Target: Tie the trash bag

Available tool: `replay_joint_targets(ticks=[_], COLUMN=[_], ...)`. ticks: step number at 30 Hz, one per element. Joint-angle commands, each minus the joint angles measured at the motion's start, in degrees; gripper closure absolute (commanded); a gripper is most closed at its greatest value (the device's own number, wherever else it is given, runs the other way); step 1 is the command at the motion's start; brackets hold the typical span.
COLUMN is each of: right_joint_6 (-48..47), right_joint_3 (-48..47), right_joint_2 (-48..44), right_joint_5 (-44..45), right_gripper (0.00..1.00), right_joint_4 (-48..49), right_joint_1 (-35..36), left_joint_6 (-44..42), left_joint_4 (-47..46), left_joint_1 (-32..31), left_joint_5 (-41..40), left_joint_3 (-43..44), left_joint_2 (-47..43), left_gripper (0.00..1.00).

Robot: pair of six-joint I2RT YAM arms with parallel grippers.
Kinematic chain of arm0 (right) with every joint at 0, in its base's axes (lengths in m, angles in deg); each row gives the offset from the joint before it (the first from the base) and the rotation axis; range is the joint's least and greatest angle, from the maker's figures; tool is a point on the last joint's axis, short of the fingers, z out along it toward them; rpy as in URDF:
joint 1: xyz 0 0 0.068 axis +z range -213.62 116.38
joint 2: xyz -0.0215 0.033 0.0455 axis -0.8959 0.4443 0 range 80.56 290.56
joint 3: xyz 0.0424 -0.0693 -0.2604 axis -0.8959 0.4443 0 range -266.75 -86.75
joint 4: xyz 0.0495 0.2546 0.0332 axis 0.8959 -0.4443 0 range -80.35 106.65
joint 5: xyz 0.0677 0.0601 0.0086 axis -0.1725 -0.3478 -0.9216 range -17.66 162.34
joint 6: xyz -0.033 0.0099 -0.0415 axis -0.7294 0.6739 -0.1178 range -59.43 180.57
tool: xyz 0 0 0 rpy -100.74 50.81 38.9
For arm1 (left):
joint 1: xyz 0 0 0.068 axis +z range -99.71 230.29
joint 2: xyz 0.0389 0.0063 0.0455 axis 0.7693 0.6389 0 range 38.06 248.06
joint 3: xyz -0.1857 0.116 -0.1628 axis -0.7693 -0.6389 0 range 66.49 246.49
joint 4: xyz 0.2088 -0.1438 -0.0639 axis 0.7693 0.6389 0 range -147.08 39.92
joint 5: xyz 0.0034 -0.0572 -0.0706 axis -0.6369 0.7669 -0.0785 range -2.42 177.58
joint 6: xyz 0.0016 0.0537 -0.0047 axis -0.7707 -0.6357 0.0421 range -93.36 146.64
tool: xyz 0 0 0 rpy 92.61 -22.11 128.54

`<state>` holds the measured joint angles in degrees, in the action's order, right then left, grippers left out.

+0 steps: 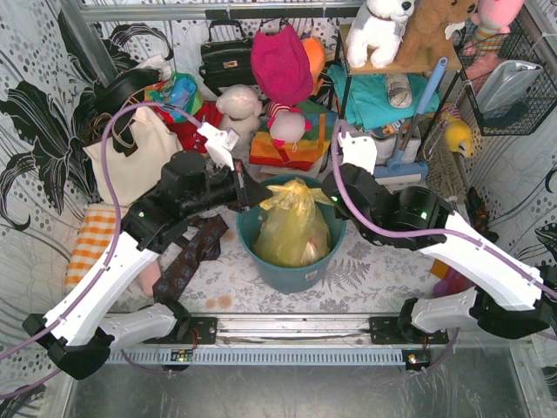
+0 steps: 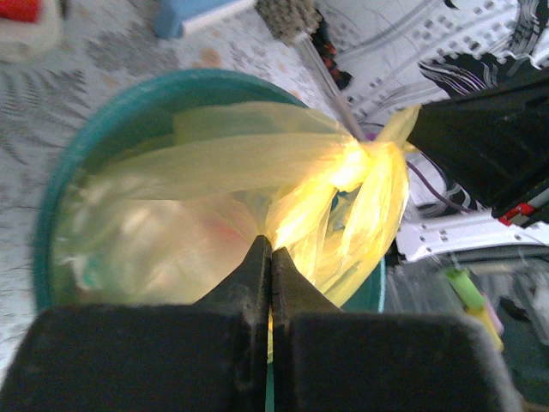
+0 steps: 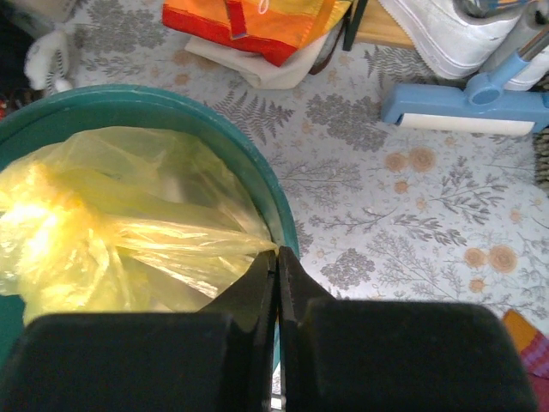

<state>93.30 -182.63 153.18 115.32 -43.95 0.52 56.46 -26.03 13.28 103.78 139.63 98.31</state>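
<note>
Top external view: a round teal bin [image 1: 300, 279] is seen at the centre of a patterned table [image 1: 374, 280]. The trash bag [image 1: 291, 228], thin yellow-green plastic, is seated inside it, with its upper part gathered into a peak near the bin's far rim. The left gripper [image 1: 257, 193] is placed at the peak's left side and the right gripper [image 1: 335, 198] at its right side, so the bag's neck is stretched along a left-to-right line between them. In the left wrist view, the fingers [image 2: 244, 292] are shown pressed together at lower centre with a strand of plastic pinched between them. The strand is drawn up and to the right into a bright twisted bunch [image 2: 369, 167], which looks like a knot forming, though this cannot be confirmed. In the right wrist view, the fingers [image 3: 253, 292] are likewise closed on a tapering strand that is led off toward the left of the frame, inside the bin's rim. The bunch is judged to lie nearer the left gripper than the right. The coming move is judged to turn on that shared axis: the strands would need to be drawn outward along it for the bunch to be cinched.
</note>
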Motion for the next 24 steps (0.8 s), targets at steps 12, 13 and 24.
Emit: replay_joint_targets(ticks=[12, 13, 24], right_joint_6=[3.0, 3.4, 4.8], right_joint_3=[-19.3, -19.8, -11.9], right_joint_2=[17.9, 18.6, 15.8], right_joint_5=[15.6, 16.3, 17.7], right_gripper=[1.0, 1.0, 1.0], right_joint_4=[-19.8, -21.1, -23.2], right_joint_1=[0.1, 0.2, -0.3], left_joint_6=[-13.4, -13.5, -12.0], left_joint_4=[8.8, 8.9, 14.6], left_joint_1=[-7.7, -8.3, -12.3], left_joint_5=[-32.3, -34.4, -46.4], left_joint_3=[9.9, 9.6, 7.5], left_joint_2=[3.8, 3.4, 0.4], left_gripper=[1.0, 1.0, 1.0])
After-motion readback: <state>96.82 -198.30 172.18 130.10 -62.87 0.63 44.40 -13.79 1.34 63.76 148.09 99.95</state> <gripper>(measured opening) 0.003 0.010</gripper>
